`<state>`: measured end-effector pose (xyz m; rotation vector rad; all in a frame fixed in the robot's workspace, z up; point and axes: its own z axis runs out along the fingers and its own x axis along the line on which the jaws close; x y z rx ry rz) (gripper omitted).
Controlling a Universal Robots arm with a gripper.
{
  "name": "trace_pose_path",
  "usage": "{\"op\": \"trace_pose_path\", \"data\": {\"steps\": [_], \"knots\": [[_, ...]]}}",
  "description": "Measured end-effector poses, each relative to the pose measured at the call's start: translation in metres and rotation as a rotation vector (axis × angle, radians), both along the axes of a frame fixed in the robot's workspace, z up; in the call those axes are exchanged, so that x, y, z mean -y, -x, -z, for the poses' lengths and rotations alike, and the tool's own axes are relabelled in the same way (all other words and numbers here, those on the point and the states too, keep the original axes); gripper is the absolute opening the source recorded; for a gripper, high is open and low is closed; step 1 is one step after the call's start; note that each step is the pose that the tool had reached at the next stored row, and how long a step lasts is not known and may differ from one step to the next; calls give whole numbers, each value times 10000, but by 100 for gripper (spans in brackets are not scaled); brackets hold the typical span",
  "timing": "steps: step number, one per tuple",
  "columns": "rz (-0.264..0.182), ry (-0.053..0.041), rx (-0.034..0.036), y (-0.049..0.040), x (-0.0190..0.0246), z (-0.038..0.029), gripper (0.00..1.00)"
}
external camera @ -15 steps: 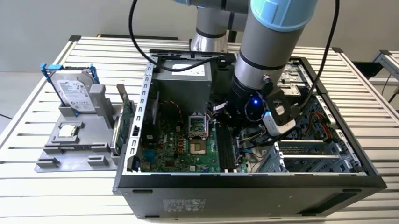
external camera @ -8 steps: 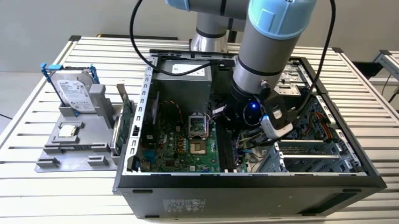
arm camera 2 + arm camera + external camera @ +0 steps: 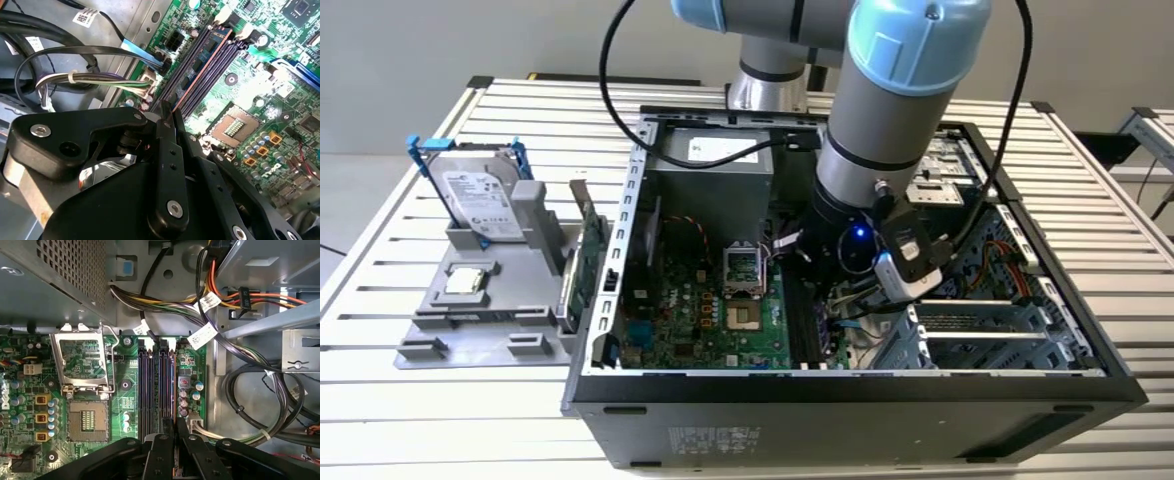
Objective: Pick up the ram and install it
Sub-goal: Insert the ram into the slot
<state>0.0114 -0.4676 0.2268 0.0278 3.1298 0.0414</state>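
My gripper (image 3: 174, 429) is down inside the open computer case (image 3: 854, 388), over the memory slots (image 3: 150, 385) of the green motherboard (image 3: 707, 310). Its two black fingers (image 3: 167, 150) stand close together, shut on the ram (image 3: 200, 71), which I see edge-on as a thin strip with a coppery edge. In the first wrist view the ram (image 3: 173, 385) runs along the slot nearest the cables. Whether it is seated in that slot or just above it I cannot tell. In the exterior view the arm (image 3: 881, 150) reaches down and hides the fingers.
An open processor socket (image 3: 82, 365) lies beside the slots. Cable bundles (image 3: 240, 385) and the case's metal frame crowd the other side. The power supply (image 3: 60, 275) is close by. Outside the case, a grey holder (image 3: 420, 325) carries a hard drive (image 3: 480, 200) and a green card (image 3: 594, 250).
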Motion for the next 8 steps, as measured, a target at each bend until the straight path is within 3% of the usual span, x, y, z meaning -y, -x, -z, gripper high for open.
{"op": "trace_pose_path", "data": {"steps": [8], "knots": [[0,1,0,0,-2,40,0]]}}
